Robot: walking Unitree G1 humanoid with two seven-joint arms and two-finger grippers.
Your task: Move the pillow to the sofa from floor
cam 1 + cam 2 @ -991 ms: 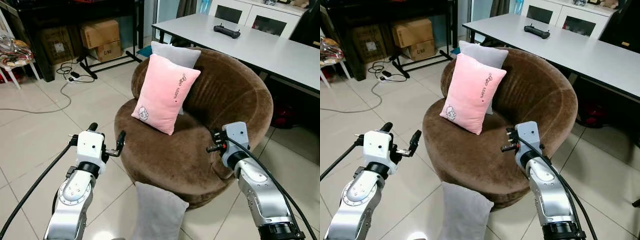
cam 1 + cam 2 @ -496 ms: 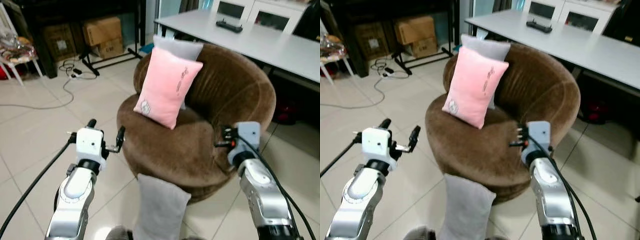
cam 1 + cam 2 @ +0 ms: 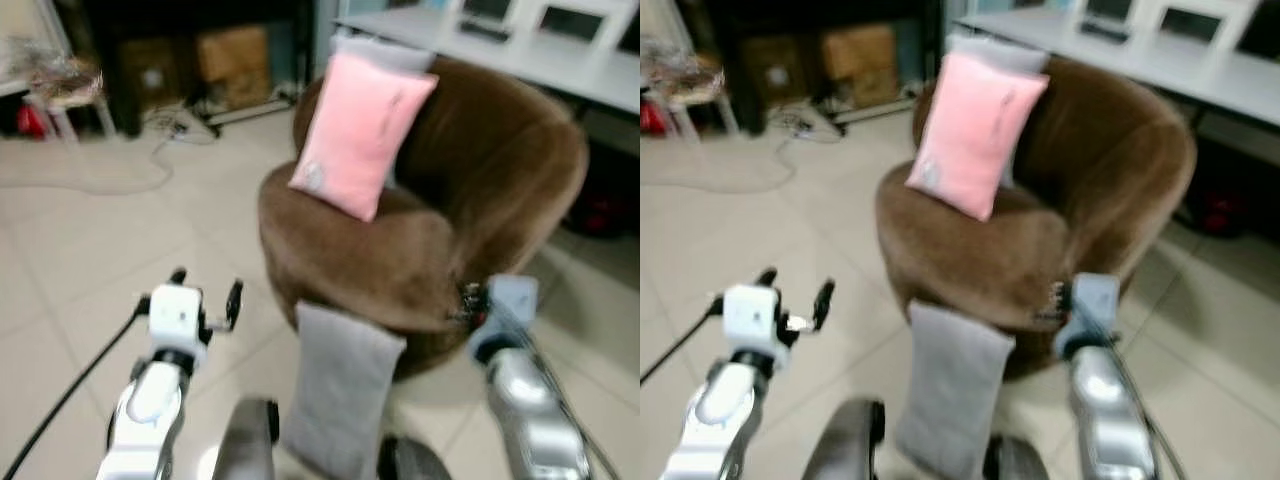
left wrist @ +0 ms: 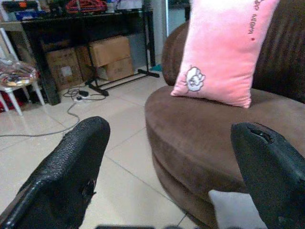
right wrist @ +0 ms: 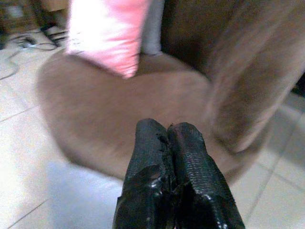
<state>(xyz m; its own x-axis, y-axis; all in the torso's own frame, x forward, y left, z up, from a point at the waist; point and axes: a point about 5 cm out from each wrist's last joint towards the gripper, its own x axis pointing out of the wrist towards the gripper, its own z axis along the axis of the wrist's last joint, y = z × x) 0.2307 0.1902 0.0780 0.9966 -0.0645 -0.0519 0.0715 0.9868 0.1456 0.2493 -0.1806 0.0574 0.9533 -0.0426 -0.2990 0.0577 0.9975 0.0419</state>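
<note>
Both grippers hang empty over the floor: left gripper [image 3: 207,300] with fingers spread wide, right gripper [image 5: 167,143] with fingers pressed together near the brown sofa [image 3: 480,170]. Between them, the grey pillow [image 3: 338,385] leans against the sofa's near edge, on the tiles.

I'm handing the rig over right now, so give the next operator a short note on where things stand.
Left pincer: open, empty, raised over the floor tiles left of the round brown plush sofa.
Right pincer: shut, empty, at the sofa's front right edge.
Grey rectangular pillow: on the floor, leaning against the sofa's front.
Pink pillow and another grey pillow already on the sofa.
Done: nothing gripped yet. Left: grasp the floor pillow, lift it onto the seat.
</note>
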